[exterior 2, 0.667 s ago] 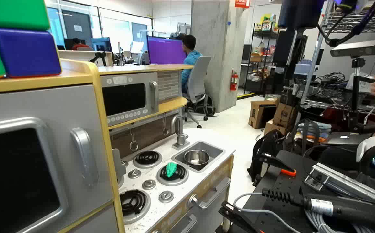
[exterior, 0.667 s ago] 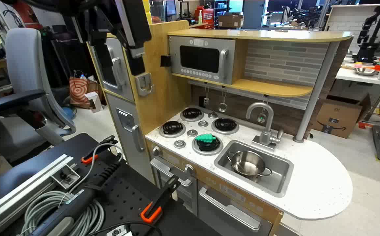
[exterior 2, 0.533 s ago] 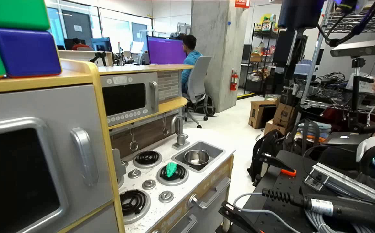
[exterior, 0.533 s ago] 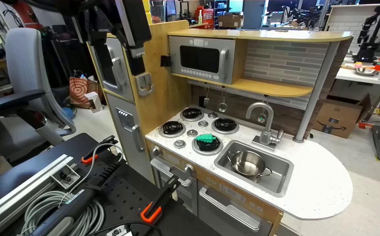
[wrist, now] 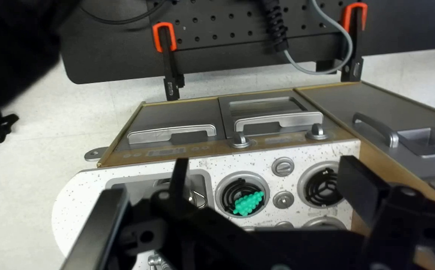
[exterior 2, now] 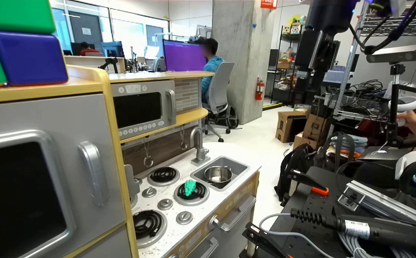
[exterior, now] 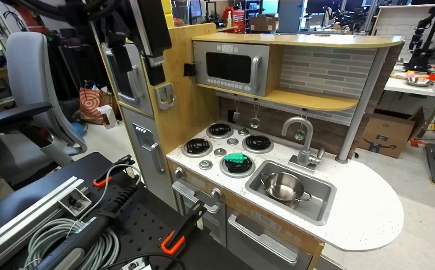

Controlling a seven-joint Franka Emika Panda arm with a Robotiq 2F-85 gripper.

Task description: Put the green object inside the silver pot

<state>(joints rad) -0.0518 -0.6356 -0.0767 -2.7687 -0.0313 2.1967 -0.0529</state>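
Observation:
The green object [exterior: 235, 158] is a bumpy bright green piece lying on the burner beside the sink. It also shows in an exterior view [exterior 2: 190, 187] and between the fingers in the wrist view [wrist: 248, 203]. The silver pot [exterior: 284, 186] stands upright in the sink and also shows in an exterior view [exterior 2: 218, 174]; its inside looks empty. In the wrist view a finger hides most of the pot, and a wire handle [wrist: 199, 199] shows. My gripper [wrist: 269, 180] is open and empty, high above the stove and apart from both. It hangs in both exterior views [exterior: 139, 70] [exterior 2: 304, 91].
The sink [exterior: 329, 200] and curved faucet [exterior: 305, 140] lie right of the burners. A microwave [exterior: 228, 67] and yellow shelf [exterior: 315, 101] overhang the counter's back. A tall wooden side panel [exterior: 187, 90] bounds the stove. A black table [exterior: 146, 225] with clamps stands in front.
My gripper has tilted and shifted slightly, its fingertips swinging a little left in an exterior view. The green object and the pot have not moved. The person's hand at the edge has moved.

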